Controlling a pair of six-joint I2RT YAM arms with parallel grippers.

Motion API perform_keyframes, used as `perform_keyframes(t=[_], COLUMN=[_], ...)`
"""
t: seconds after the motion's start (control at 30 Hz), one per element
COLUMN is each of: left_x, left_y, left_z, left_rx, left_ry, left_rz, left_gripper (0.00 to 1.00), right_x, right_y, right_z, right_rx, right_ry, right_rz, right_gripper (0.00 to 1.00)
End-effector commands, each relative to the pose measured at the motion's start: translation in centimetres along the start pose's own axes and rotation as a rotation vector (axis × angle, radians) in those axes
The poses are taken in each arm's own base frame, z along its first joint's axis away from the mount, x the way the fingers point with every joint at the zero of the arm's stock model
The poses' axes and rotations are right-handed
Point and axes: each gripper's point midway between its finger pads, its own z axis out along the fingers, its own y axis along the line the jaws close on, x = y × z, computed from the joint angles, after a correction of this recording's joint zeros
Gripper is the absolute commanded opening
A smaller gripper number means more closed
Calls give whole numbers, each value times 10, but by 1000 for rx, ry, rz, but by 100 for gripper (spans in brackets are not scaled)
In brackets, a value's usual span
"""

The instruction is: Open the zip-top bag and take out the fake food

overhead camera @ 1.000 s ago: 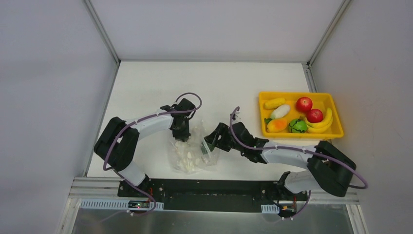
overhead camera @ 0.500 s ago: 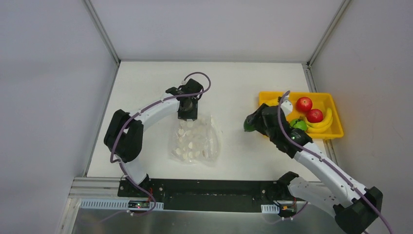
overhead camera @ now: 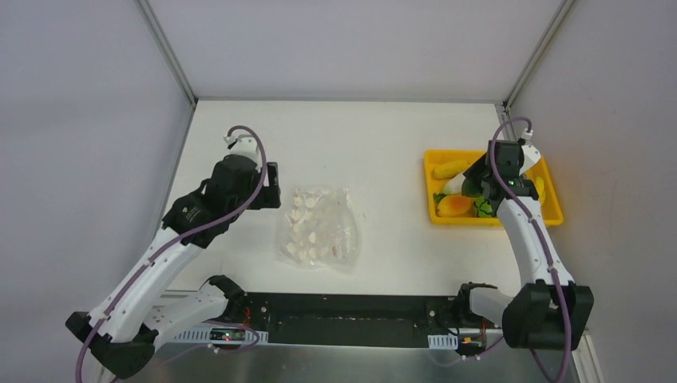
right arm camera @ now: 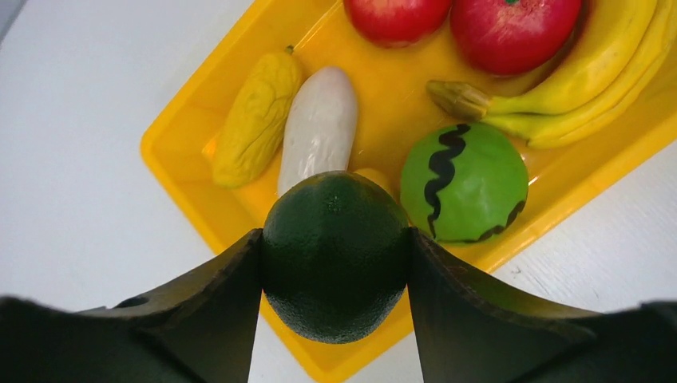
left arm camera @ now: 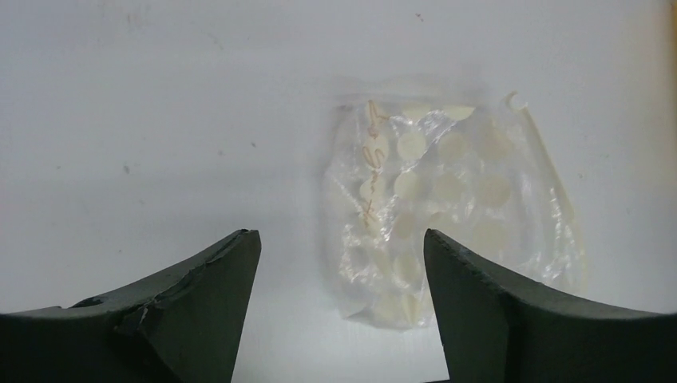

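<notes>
Left tool [left arm camera: 342, 239] wide, empty — right tool [right arm camera: 335, 239] tight on dark green fruit [right arm camera: 335, 263], orange piece [right arm camera: 371, 175] in tray

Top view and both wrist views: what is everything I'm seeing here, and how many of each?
table: one, white, under everything
zip-top bag: one, clear with white dots, mid-table, untouched
tray: one, yellow, table's right side
apples: two, red, in tray
bananas: one bunch, yellow, beside apples
corn: one, yellow, in tray
white vegetable: one, white, beside corn
striped ball: one, light green, in tray
orange piece: one, orange, in tray
dark fruit: one, dark green, above tray's inside
left gripper: black, open, near bag
right gripper: black, holding dark fruit
</notes>
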Motion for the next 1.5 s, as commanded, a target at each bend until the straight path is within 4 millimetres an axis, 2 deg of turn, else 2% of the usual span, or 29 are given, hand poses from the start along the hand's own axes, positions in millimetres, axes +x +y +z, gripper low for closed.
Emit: perform_keyframes(t=[0.0, 0.13, 0.23, 0.33, 0.43, 0.53, 0.6, 0.8, 1.03, 1.13, 1.27, 1.47], left_x=[39, 51, 54, 52, 51, 51, 50, 49, 43, 33, 16, 5], left_y=[42, 60, 64, 65, 71, 72, 73, 74, 78, 84, 101, 137], left_z=[-9, -18, -17, -19, -21, -23, -25, -27, -37, -54, -91, -152], left_rx=[-105, -142, -145, -147, -178, -179, -178, -174, -178, -183, -207, -249], left_ry=[23, -35, -70, -76, -77, -89, -104, -115, -155, -184, -259, -421], left_rz=[93, 82, 65, 62, 67, 58, 52, 46, 24, 6, -37, -138], left_gripper=[79, 81, 82, 83, 84, 87, 89, 90, 90, 90, 90, 90], right_x=[-27, -37, -40, -40, -43, -56, -66, -92, -120, -124, -113, -87], right_y=[5, -7, -18, -24, -25, -20, -19, -24, -44, -57, -75, -91], right_z=[28, 59, 80, 98, 102, 90, 76, 19, -81, -132, -181, -231], right_rx=[14, 88, 136, 161, 165, 138, 118, 56, -7, -47, -85, -182], right_ry=[-22, -24, -10, 19, 39, 8, -30, -167, -400, -515, -604, -675], right_rz=[11, 34, 66, 95, 117, 131, 138, 131, 141, 159, 175, 185], right_gripper=[56, 60, 63, 72, 85, 94, 99, 99, 99, 99, 99, 99])
